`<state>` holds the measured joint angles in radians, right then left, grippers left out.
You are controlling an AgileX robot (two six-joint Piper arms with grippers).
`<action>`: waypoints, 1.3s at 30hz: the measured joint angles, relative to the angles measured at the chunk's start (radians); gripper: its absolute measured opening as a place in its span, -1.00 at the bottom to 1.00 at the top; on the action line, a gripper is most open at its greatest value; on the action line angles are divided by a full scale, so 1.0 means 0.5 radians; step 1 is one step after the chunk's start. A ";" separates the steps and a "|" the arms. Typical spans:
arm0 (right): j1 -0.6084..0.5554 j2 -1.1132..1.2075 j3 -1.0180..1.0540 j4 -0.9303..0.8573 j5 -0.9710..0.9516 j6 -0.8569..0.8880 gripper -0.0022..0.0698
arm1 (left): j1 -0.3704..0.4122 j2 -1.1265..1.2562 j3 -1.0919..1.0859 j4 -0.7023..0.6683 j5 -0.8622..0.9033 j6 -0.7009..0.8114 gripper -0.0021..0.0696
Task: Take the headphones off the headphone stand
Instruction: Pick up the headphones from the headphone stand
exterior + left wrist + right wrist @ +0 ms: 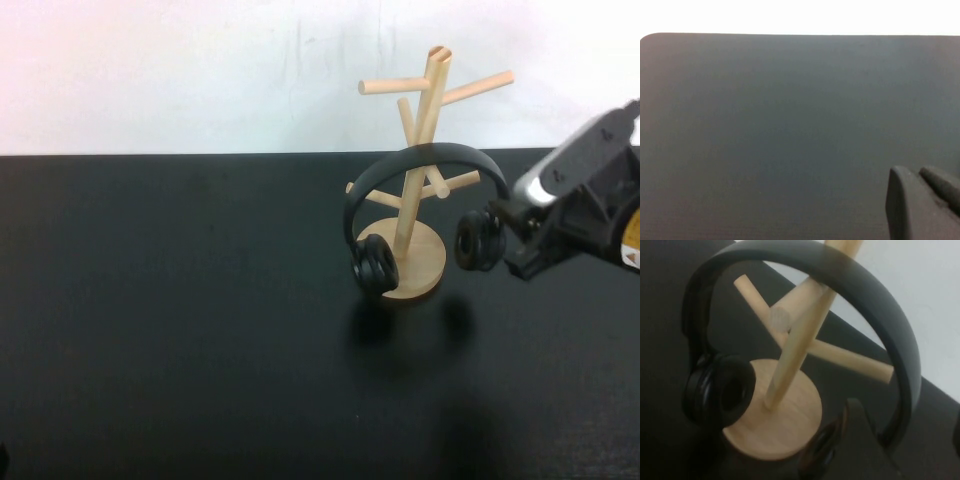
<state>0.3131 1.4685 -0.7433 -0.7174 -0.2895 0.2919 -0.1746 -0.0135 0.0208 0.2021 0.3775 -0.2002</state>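
The black headphones [425, 158] hang on the light wooden headphone stand [420, 150], with the headband over a peg in front of the slanted pole. One ear cup [374, 266] is over the round base [425, 262]. The other ear cup [478, 238] hangs off the base's right side. My right gripper [504, 228] is right at that cup, coming in from the right. In the right wrist view the right gripper [907, 437] is open, and the lower end of the headband [896, 425] lies between its widely spread fingers. My left gripper [915, 172] hovers over bare table, its fingers close together and empty.
A black table [180, 320] spreads to the left and front of the stand. A white wall [200, 70] runs behind the table's far edge. Upper pegs [480, 86] stick out above the headband.
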 joint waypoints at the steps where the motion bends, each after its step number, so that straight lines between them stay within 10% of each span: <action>1: 0.000 0.036 -0.033 0.000 -0.007 -0.008 0.05 | 0.000 0.000 0.000 0.000 0.000 0.000 -0.94; 16: 0.000 0.423 -0.343 -0.003 -0.125 -0.063 0.03 | 0.000 0.000 0.000 0.000 0.000 0.000 -0.94; 26: 0.000 0.411 -0.343 -0.016 -0.121 -0.068 -0.88 | 0.000 0.000 0.000 0.000 0.000 0.000 -0.94; 39: 0.130 -0.055 -0.396 -0.232 0.262 -0.073 -0.89 | 0.000 0.000 0.000 0.000 0.000 0.000 -0.94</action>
<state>0.3779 1.4411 -0.9412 -0.8336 -0.1585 0.2556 -0.1746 -0.0135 0.0208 0.2021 0.3775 -0.2002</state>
